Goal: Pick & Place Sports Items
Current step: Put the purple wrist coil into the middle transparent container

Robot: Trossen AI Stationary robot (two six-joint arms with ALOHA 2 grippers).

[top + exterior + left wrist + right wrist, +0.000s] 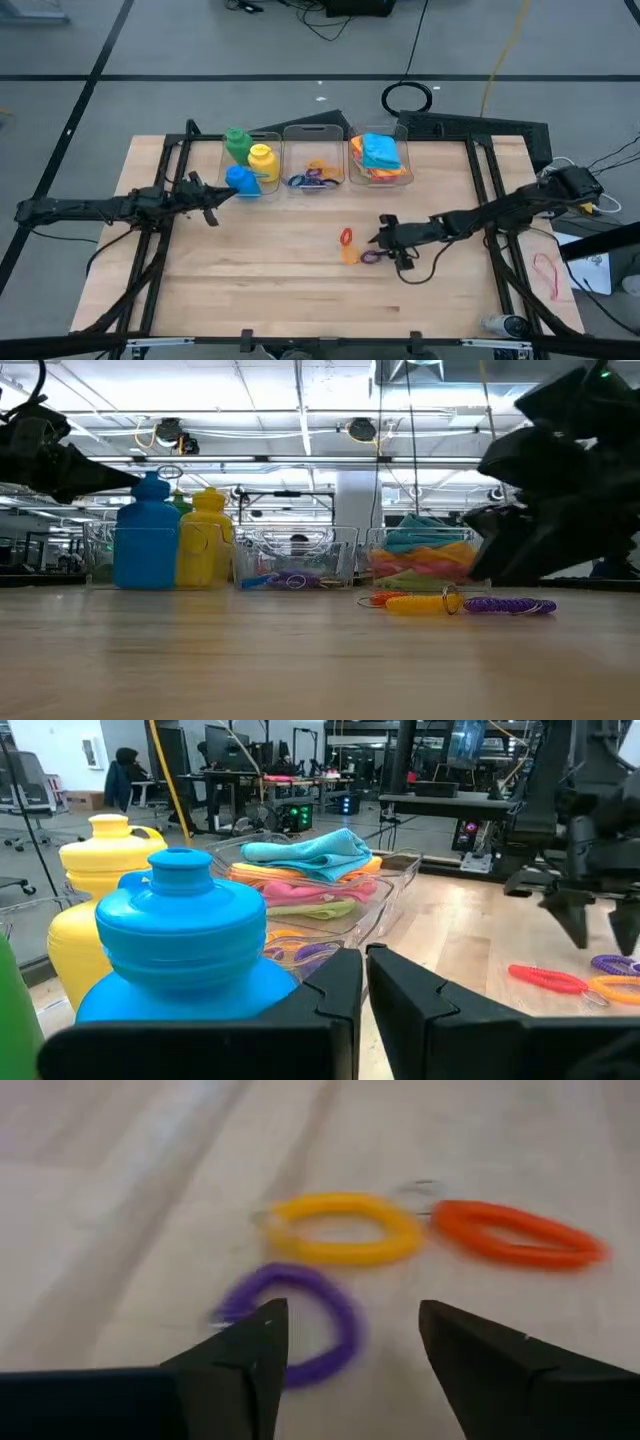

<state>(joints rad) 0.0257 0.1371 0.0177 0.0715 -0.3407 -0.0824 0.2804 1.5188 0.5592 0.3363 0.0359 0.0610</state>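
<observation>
Hovering low over the table (300, 300), the right gripper (381, 233) is pointing at three loose rings lying in the middle of the board, nearer than the bins: a purple ring (295, 1320) is lying just in front of its fingers (245, 1350), which are standing spread with a clear gap and nothing between them, while a yellow ring (340, 1228) and an orange ring (518, 1233) are lying just beyond, side by side and almost touching. In the low view the same three are showing as a row, orange and yellow to the left, purple to the right. The left gripper (208, 196) is hanging farther back on the left side, just beside the bottles, its fingers (340, 990) pressed together and holding nothing. Along the far edge three clear bins are standing in a row. The left bin (268, 140) is holding a blue bottle (243, 180), a yellow bottle (262, 160) and a green bottle (236, 142), all upright. The middle bin (313, 132) is holding more small rings (312, 176). The right bin (404, 150) is holding the folded cloths (378, 156), stacked, with the blue one on top.
</observation>
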